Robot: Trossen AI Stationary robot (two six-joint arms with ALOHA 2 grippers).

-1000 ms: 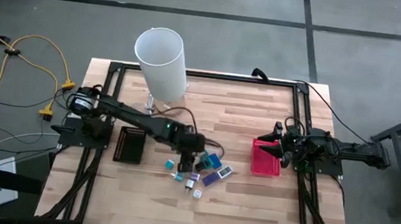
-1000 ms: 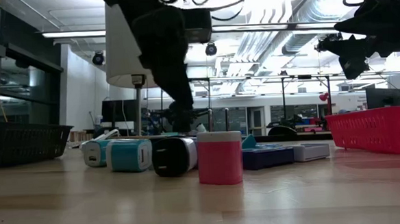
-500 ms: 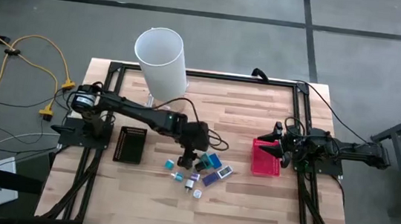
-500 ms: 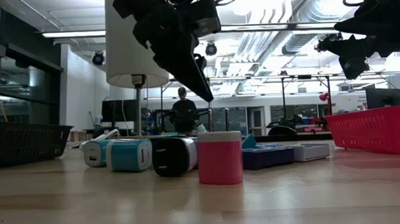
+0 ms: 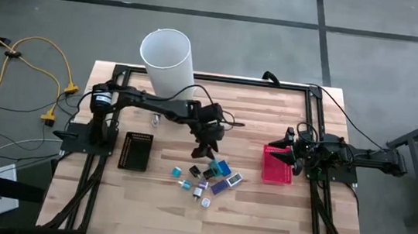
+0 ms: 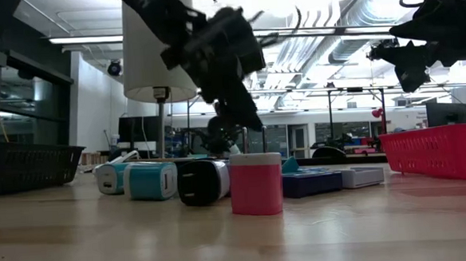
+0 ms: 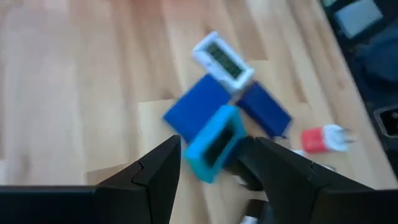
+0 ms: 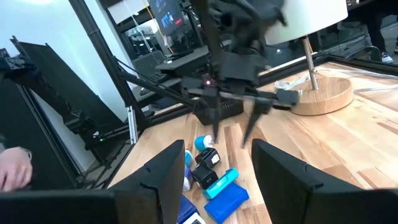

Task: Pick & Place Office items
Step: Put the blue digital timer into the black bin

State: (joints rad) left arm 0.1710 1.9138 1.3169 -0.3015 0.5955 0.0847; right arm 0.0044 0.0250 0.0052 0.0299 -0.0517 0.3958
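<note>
While both jaws gape empty, office items lie outside red basket.

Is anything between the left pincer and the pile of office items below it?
Nothing visible. The left pincer hangs open in the air just above the far edge of the office items, with only bare table around them. The red basket sits off to the right, under the waiting right pincer.
</note>
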